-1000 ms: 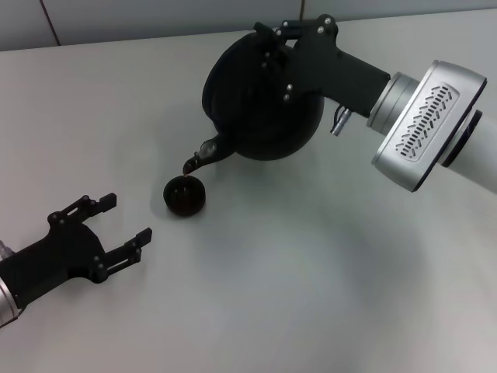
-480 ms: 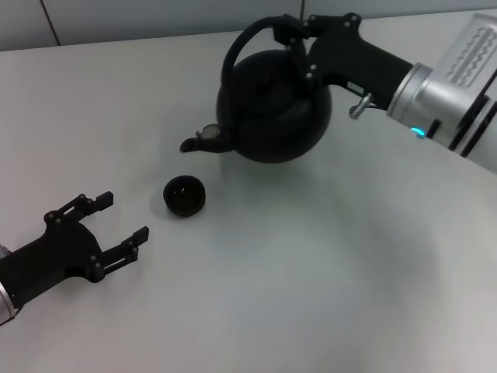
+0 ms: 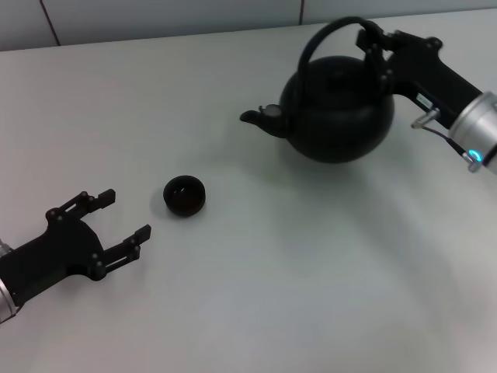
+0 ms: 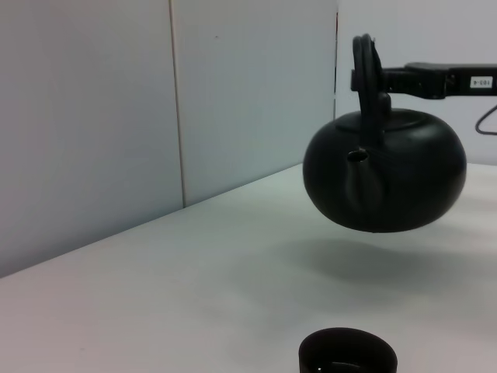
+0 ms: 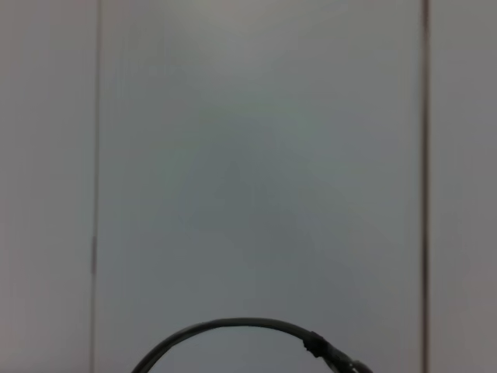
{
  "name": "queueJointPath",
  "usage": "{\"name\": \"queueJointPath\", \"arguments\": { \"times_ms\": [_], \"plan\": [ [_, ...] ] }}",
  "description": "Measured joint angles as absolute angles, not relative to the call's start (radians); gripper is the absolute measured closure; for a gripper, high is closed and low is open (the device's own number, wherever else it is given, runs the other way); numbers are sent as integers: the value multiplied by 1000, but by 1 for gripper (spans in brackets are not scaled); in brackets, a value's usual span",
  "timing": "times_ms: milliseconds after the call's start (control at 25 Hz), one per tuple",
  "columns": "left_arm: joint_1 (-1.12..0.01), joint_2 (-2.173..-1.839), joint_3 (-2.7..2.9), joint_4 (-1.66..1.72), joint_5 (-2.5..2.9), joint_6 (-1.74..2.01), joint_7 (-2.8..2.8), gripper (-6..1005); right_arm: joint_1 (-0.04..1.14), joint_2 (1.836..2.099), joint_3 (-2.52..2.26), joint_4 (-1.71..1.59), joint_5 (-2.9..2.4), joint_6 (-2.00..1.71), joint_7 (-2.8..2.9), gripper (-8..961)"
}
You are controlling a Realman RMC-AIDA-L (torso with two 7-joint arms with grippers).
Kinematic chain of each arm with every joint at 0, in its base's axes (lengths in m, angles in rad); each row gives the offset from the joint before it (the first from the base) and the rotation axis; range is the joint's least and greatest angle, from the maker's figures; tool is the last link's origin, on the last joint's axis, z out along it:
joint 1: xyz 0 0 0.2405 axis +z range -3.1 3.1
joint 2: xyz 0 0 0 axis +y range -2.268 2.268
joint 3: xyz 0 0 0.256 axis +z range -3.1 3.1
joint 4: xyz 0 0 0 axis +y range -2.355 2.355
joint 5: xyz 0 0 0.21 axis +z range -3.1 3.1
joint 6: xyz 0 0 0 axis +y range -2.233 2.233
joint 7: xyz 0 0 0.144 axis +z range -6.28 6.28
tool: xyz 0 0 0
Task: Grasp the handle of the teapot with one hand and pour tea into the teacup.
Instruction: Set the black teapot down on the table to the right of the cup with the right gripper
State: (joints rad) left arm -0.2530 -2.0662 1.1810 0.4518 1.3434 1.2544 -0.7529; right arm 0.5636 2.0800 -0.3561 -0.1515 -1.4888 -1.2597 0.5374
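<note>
Hanging clear of the desk point(image 3: 256, 295), the teapot point(image 3: 338, 109) is held upright at the far right of the head view, its shadow cast on the surface beneath it.

- Handle point(image 3: 330, 35) — black arched hoop over the pot; its right end is pinched by the right pincer point(image 3: 375, 43), whose black fingers are pressed together on the bar. The arm is seen reaching in from the right edge.
- Spout point(image 3: 260, 118) — short, pointed toward the robot's left, roughly level. It is well apart from the cup and not over it.
- Teacup point(image 3: 184, 195) — small, dark, round; it stands on the desk to the left of the pot and nearer the robot. Its rim is also seen at the lower edge of the left wrist view point(image 4: 347, 353), with the pot suspended beyond it.
- Left pincer point(image 3: 116, 225) — low on the left of the head view, near the cup but not touching it; its fingers are spread and nothing is held between them.
- Wall point(image 4: 116, 116) — pale panels behind the desk, recorded in both wrist views.
- Dark curved handle point(image 5: 233, 334) — seen in the right wrist view against the wall.
</note>
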Motion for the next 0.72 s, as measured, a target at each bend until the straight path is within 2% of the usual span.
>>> {"name": "queueJointPath", "arguments": {
  "times_ms": [720],
  "plan": [
    [-261, -2070, 1183, 465, 1344, 1256, -751, 200, 527, 2083, -345, -123, -1485, -1201, 512, 862]
  ]
}}
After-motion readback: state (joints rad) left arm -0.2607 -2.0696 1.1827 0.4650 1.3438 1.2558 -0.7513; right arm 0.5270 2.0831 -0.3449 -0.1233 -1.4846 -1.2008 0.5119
